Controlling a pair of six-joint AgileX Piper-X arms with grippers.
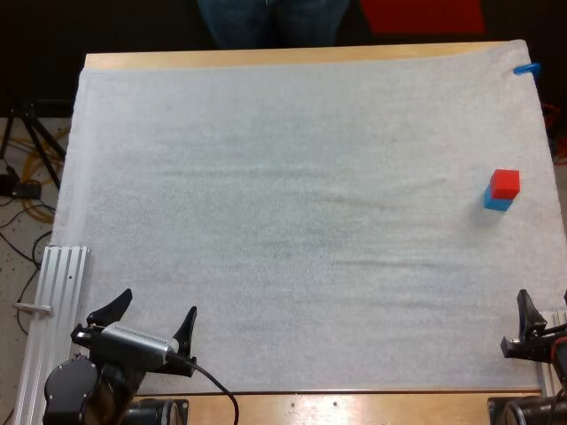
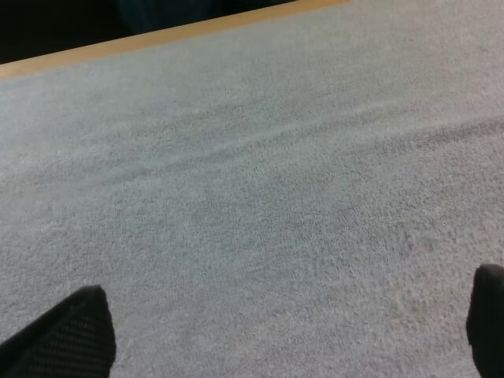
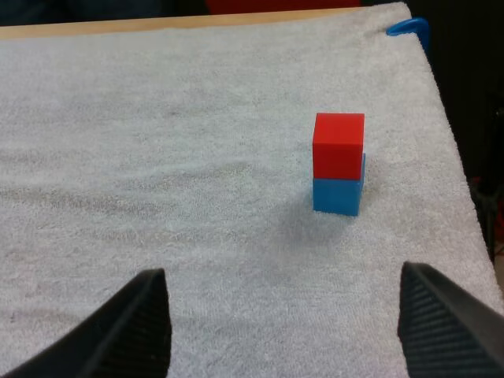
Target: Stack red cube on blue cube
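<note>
Right wrist view: red cube (image 3: pixel 339 146) is resting atop blue cube (image 3: pixel 337 197) near mat's (image 3: pixel 157 157) right edge, straight ahead of right gripper (image 3: pixel 281 272); it and left gripper (image 1: pixel 158 304) are gaping, empty.

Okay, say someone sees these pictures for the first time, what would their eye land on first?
The red cube sitting on the blue cube, a bright stack near the right edge of the white mat. Next, the left claw and right claw, both open at the table's near edge, clear of the stack. A person's legs stand beyond the far side.
</note>
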